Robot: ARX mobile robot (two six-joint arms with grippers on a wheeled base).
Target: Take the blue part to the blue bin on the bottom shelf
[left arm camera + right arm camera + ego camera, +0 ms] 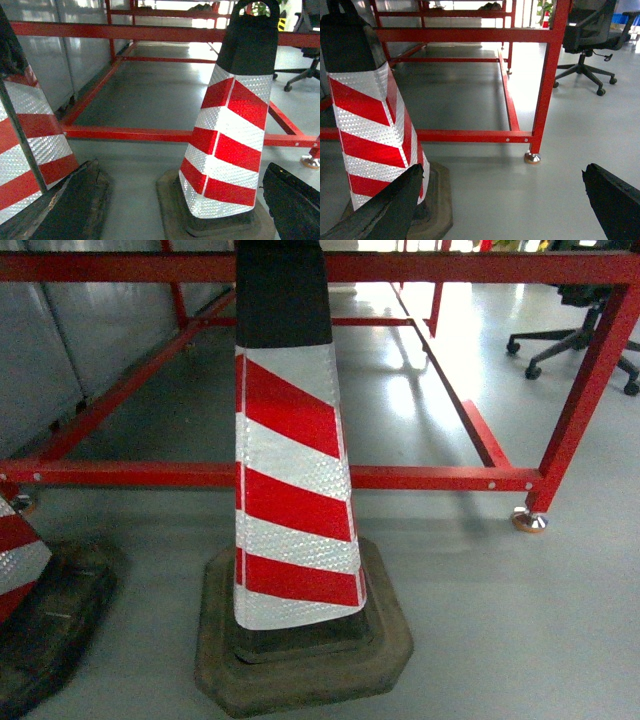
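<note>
Only the fingers of the robot show, and only in the wrist views. The left gripper's fingers are black, broad, tapering wedges with a worn, scuffed matte surface and pale nicks along the edges. The right gripper's fingers are the same black tapered shape, dull and slightly rough.
</note>
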